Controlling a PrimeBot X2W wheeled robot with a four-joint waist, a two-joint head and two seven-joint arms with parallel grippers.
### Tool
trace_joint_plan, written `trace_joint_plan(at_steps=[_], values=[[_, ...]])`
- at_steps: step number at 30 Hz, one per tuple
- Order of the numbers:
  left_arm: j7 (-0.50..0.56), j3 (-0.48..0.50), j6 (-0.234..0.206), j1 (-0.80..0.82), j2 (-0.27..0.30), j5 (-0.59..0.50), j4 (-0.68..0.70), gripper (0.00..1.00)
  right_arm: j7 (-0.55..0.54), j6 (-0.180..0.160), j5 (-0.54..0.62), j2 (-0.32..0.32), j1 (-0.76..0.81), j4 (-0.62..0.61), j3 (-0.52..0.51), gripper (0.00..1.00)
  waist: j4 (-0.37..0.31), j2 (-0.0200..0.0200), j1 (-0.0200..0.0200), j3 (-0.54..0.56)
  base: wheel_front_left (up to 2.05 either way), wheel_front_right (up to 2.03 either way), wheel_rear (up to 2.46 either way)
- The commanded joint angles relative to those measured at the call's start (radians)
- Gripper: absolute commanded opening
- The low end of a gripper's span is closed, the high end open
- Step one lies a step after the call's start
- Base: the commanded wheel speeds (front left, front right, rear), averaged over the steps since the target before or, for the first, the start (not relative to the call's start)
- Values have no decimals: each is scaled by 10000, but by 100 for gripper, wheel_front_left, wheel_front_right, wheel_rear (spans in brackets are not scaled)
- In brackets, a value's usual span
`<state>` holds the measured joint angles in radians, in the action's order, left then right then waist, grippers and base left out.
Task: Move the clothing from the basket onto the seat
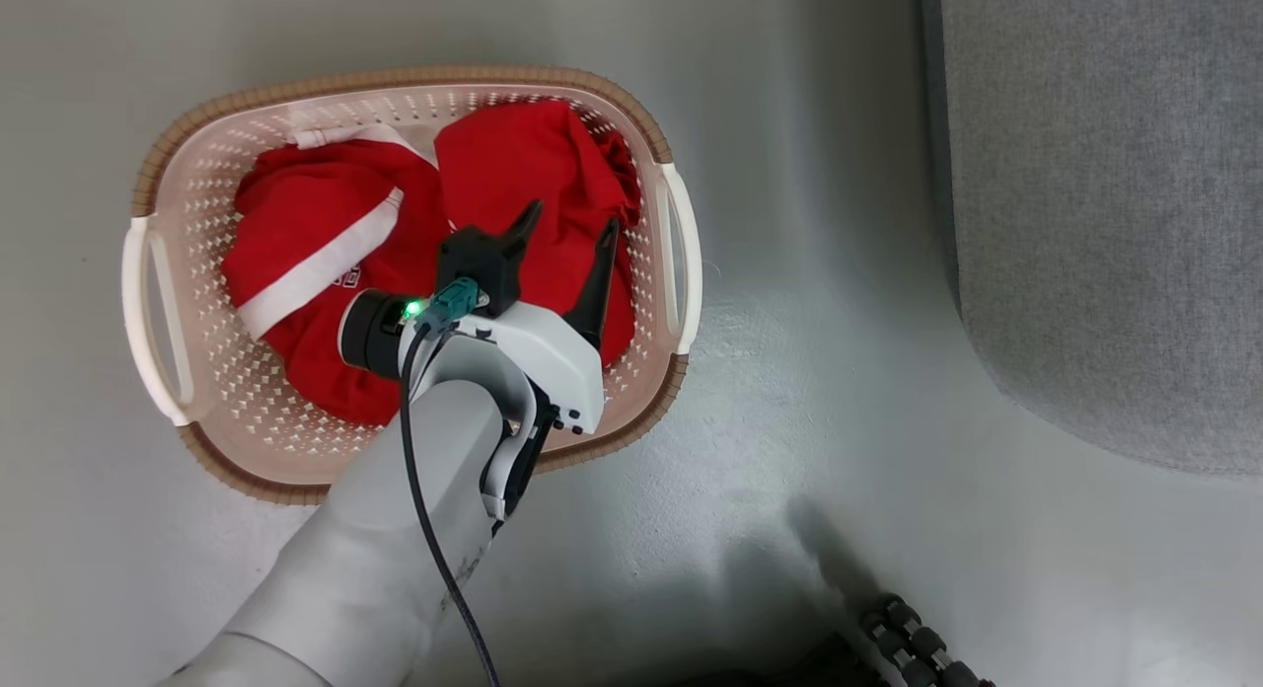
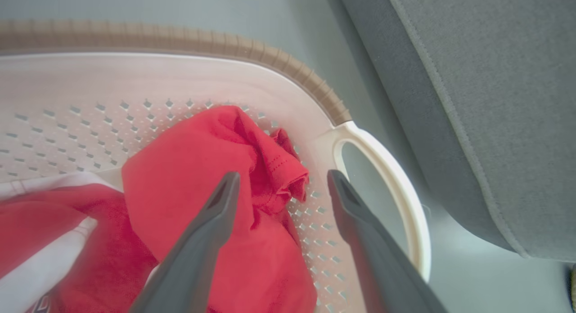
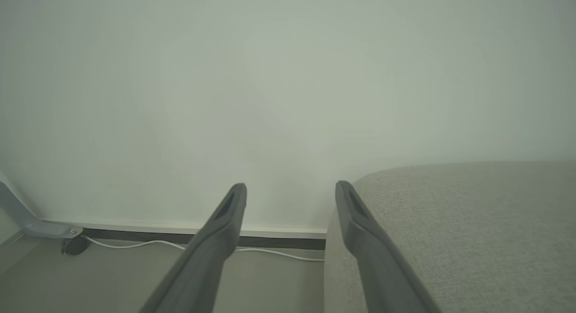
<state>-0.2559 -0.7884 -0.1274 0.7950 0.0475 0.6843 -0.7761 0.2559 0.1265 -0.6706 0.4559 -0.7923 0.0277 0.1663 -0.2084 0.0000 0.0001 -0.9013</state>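
Oval cream perforated plastic laundry basket with a brown woven-look rim (image 1: 395, 78) sits on the pale grey floor (image 1: 839, 371). The large grey fabric sofa with rounded edges (image 1: 1105, 223) is off the basket's right-handle end, apart from it with a strip of floor between.

Soft bright red garments with white stripes and trim (image 1: 513, 164): all inside the basket, none on the sofa.
- Piece with the broad white stripe lies toward the left-handle end, white lettering partly hidden.
- Plain red piece is bunched against the far wall and the right-handle end.
- Perforated bottom shows bare along the near and left edges.

Left gripper (image 1: 572, 218): over the basket, above the plain red bunch, fingers pointing at the far rim.
- Fingers spread wide, nothing between them.
- In the left wrist view one finger is over red fabric and the other over the perforated wall just inside the right handle.
- Contact with the fabric: can't tell.
- Green light on at the wrist, black cable (image 1: 424, 509) running down the forearm.

Right gripper (image 3: 290, 187): fingers spread wide, empty, aimed at a pale wall (image 3: 288, 79), with the sofa's rounded edge beside one finger. White cord (image 3: 135, 244) along the skirting.
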Motion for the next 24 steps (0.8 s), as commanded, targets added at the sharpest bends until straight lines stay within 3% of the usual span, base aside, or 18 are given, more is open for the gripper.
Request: trace_joint_plan(at_steps=[1, 14, 22, 23, 24], values=[[-59, -13, -90, 142, 28, 169, -14, 100, 59, 42, -49, 158, 179, -285, -32, 100, -143, 0, -1, -182, 0, 0, 0], [-59, -869, -1040, 1386, 28, 503, -1782, 100, 59, 42, -148, -277, 71, -409, -9, 100, -737, 0, -1, -996, 0, 0, 0], [59, -1888, -1343, 1645, 28, 1130, -2901, 100, 59, 42, -134, -448, 48, -351, 55, 100, -927, 0, -1, -1001, 0, 0, 0], [59, -2001, -1372, 1666, 28, 1253, -2936, 75, 59, 42, -129, -464, 53, -339, 55, 100, -929, 0, -1, -978, 0, 0, 0], [55, -2103, -1392, 1686, 28, 1371, -2951, 6, 59, 42, -116, -478, 62, -329, 52, 100, -923, 0, -1, -954, 0, 0, 0]])
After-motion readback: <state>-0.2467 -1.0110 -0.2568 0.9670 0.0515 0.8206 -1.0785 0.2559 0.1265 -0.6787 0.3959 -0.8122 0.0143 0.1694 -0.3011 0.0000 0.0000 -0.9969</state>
